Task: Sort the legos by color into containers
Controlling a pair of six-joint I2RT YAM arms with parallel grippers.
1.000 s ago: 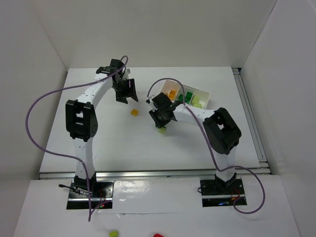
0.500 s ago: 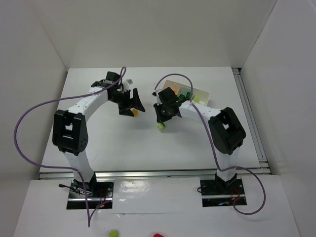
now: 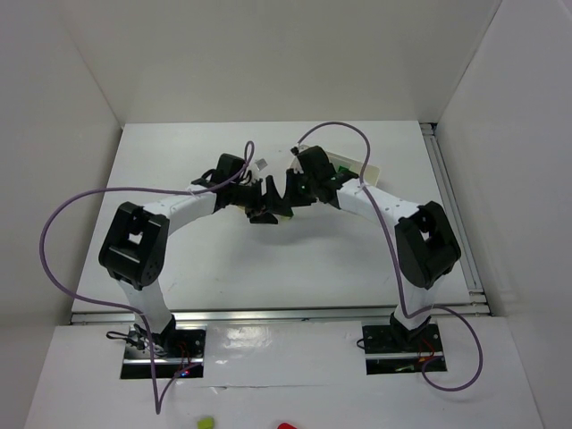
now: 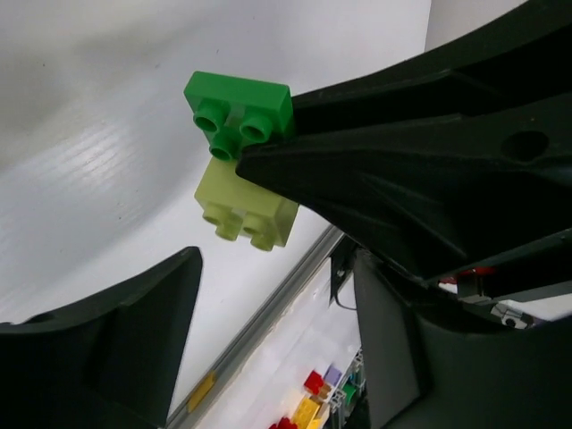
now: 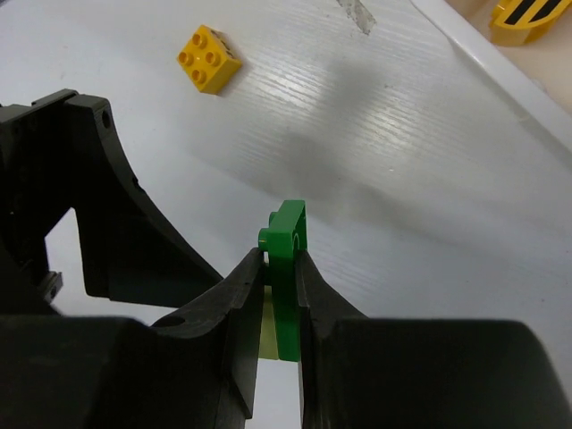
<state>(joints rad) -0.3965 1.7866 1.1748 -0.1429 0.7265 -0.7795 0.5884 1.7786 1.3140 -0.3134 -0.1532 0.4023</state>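
Toward the far edge of the white desk (image 3: 223, 259), beside a white divided plastic tray (image 3: 366, 168), the right gripper (image 5: 280, 259), jaws clamped on a green studded brick (image 4: 238, 103) stuck to a pale yellow-green brick (image 4: 246, 210), faces the left gripper (image 4: 273, 268), jaws apart, which should next pinch the pale one and pull.

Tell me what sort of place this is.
Most likely a robotics lab work cell: a left arm and right arm mounted at a white table, plain white walls boxing it in, and a yellow toy brick on it.
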